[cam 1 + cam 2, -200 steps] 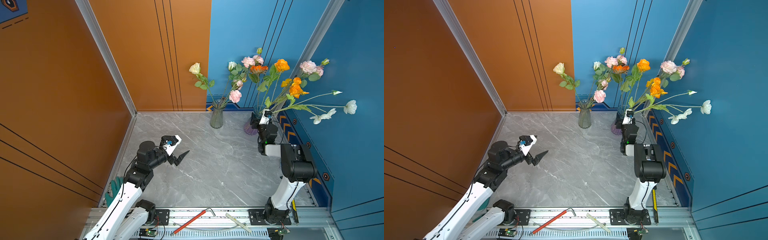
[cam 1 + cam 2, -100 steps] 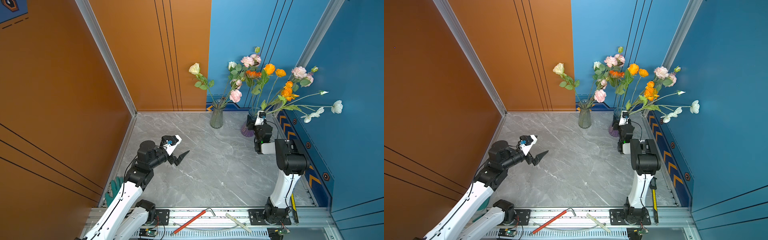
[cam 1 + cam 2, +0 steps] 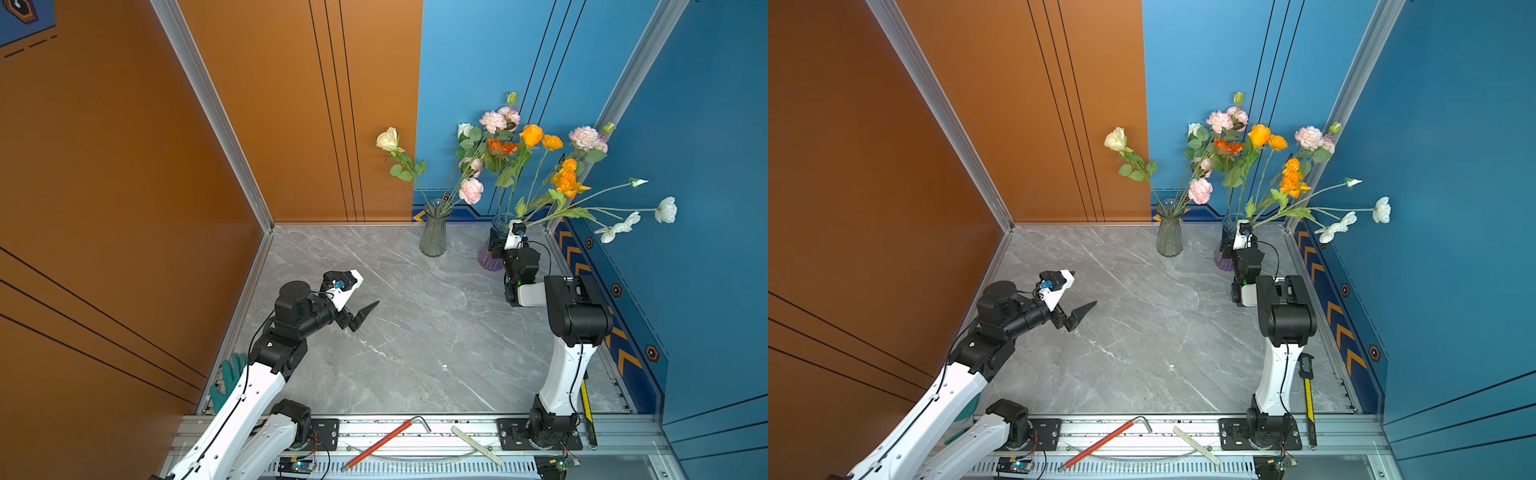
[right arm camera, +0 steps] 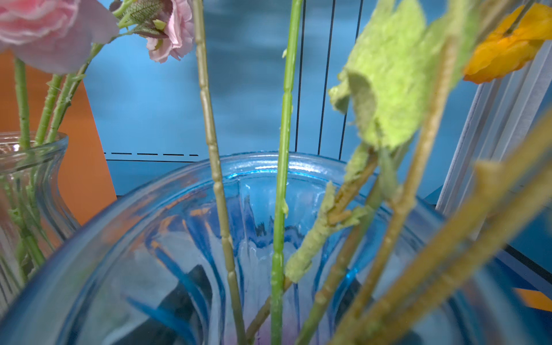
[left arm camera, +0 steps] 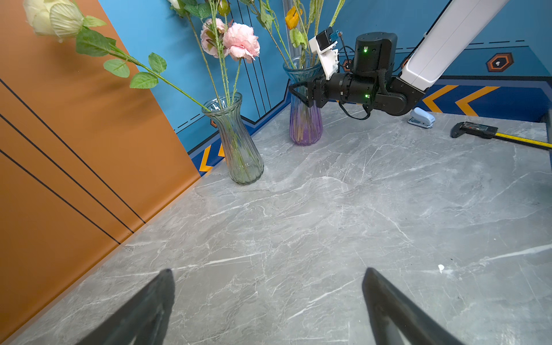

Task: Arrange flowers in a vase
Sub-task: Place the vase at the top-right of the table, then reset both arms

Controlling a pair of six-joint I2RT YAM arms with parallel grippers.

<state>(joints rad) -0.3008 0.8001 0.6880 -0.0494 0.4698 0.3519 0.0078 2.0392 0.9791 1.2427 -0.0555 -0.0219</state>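
Note:
A blue and purple glass vase (image 3: 488, 259) (image 3: 1223, 262) (image 5: 304, 128) stands at the back right corner, holding the flowers (image 3: 532, 135) (image 3: 1258, 135) with orange, pink and white blooms. My right gripper (image 3: 495, 245) (image 3: 1227, 245) (image 5: 298, 91) sits at its neck. In the right wrist view, dark fingers (image 4: 185, 292) show through the glass on both sides of the stems (image 4: 282, 149), so the gripper (image 4: 270, 289) is shut on the vase. My left gripper (image 3: 368, 289) (image 3: 1084, 287) (image 5: 268, 270) hovers open and empty over the left of the table.
A clear vase (image 3: 432, 237) (image 3: 1169, 237) (image 5: 242, 149) with cream and pink flowers stands left of the blue one. A caliper (image 3: 1308, 390) (image 5: 475, 130) and a blue stapler (image 5: 421, 118) lie by the right wall. A red-handled key (image 3: 382, 442) rests on the front rail.
The right arm has shifted left and back at the blue vase, and the bunch of blooms has swung left with it. The left arm has not moved.

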